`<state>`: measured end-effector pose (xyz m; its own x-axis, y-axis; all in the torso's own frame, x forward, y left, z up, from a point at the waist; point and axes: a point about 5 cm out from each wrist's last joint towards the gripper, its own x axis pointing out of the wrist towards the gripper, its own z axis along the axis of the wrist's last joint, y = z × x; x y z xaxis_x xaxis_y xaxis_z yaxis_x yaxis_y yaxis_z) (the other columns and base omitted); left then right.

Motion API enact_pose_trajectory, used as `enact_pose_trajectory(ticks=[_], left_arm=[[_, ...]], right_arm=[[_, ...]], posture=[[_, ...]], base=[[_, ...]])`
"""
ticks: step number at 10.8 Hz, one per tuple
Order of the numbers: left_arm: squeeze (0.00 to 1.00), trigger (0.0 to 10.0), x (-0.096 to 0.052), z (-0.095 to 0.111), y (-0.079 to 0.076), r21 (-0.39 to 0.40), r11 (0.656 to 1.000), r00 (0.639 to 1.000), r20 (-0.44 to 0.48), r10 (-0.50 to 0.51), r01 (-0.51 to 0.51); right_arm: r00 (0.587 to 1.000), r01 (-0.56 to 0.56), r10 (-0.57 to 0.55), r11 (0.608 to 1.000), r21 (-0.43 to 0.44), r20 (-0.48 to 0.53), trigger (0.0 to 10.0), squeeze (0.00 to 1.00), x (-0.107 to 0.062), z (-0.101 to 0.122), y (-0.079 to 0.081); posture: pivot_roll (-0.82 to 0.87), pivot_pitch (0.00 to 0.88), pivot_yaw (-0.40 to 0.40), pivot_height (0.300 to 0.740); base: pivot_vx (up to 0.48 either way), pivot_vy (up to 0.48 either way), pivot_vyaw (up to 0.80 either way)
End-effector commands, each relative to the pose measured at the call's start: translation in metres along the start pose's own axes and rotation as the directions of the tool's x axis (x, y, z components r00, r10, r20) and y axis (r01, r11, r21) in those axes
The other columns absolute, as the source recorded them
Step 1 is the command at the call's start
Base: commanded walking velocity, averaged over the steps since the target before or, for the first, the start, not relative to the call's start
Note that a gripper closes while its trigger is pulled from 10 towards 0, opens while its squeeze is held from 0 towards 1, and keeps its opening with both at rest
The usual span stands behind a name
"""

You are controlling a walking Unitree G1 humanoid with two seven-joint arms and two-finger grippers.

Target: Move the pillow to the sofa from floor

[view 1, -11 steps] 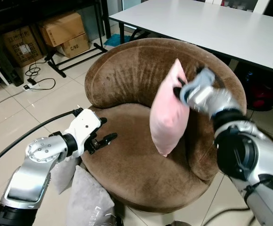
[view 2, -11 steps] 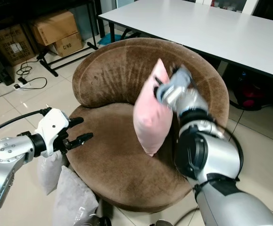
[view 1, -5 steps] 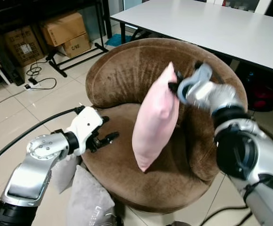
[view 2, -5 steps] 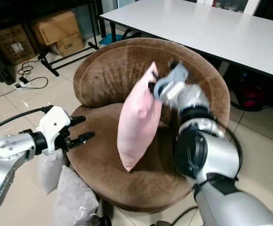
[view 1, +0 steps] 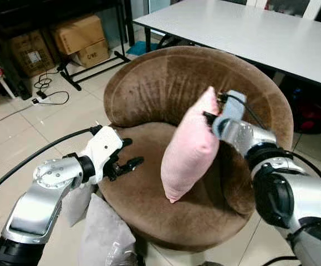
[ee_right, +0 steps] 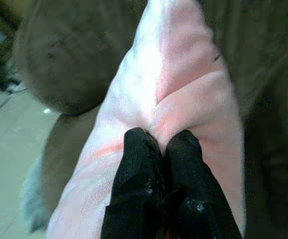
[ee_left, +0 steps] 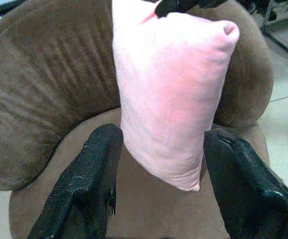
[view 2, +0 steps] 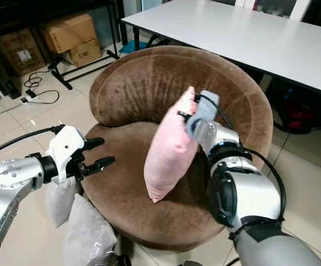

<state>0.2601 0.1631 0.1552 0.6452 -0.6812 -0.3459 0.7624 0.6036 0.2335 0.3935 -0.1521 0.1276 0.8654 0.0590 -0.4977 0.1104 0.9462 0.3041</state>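
Observation:
A pink pillow hangs upright over the seat of the round brown sofa. My right gripper is shut on its top edge, between two corners, and the pinched fabric shows at the fingertips in the right wrist view. The pillow's lower corner points down toward the seat cushion; whether it touches the cushion I cannot tell. My left gripper stands open at the sofa's front left edge, pointing at the pink pillow from a short distance, apart from it.
Grey pillows lie on the tiled floor by the sofa's front left. A white table stands behind the sofa. Cardboard boxes and cables sit at the back left. A black cable runs to my left arm.
The pillow has swung back to the right and sunk a little over the seat, still held by my right gripper. The left gripper has stayed about where it was.

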Motion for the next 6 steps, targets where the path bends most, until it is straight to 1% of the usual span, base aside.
enact_pose_trajectory(ticks=[1,2,3,4,5,6], left_arm=[[0.0,10.0,-0.002,0.003,0.0,-0.017,1.0,1.0,0.017,-0.012,0.012],[0.0,10.0,-0.002,0.004,-0.001,-0.021,1.0,1.0,0.024,-0.018,0.019],[0.0,10.0,0.0,0.005,0.0,-0.021,1.0,0.999,0.03,-0.013,0.013],[0.0,10.0,0.002,0.007,0.003,-0.031,0.999,0.999,0.041,0.012,-0.011],[0.0,10.0,0.003,0.009,0.005,-0.037,0.999,0.999,0.047,0.015,-0.014],[0.0,10.0,0.004,0.01,0.006,-0.051,0.998,0.997,0.063,0.034,-0.031]], right_arm=[[0.992,0.077,-0.077,0.997,0.005,0.102,10.0,1.0,-0.003,0.02,-0.009],[0.978,0.136,-0.137,0.991,0.018,0.159,10.0,1.0,-0.005,0.029,-0.016],[0.964,0.102,-0.105,0.994,0.025,0.246,10.0,1.0,-0.009,0.046,-0.015],[0.952,0.048,-0.051,0.999,0.017,0.302,10.0,1.0,-0.013,0.061,-0.013],[0.945,0.03,-0.031,1.0,0.009,0.325,10.0,1.0,-0.015,0.069,-0.013],[0.935,0.016,-0.004,0.999,-0.033,0.355,10.0,1.0,-0.018,0.079,-0.014]], posture=[[-0.11,0.0,0.02,0.74],[-0.11,0.0,0.02,0.74],[-0.11,0.0,0.025,0.74],[-0.12,0.0,0.026,0.74],[-0.12,0.0,0.026,0.74],[-0.12,0.0,0.026,0.74]], base=[[0.0,0.0,0.0],[0.0,0.0,0.0],[0.0,0.0,0.0],[0.0,0.0,0.0],[0.0,0.0,0.0],[0.0,0.0,0.0]])
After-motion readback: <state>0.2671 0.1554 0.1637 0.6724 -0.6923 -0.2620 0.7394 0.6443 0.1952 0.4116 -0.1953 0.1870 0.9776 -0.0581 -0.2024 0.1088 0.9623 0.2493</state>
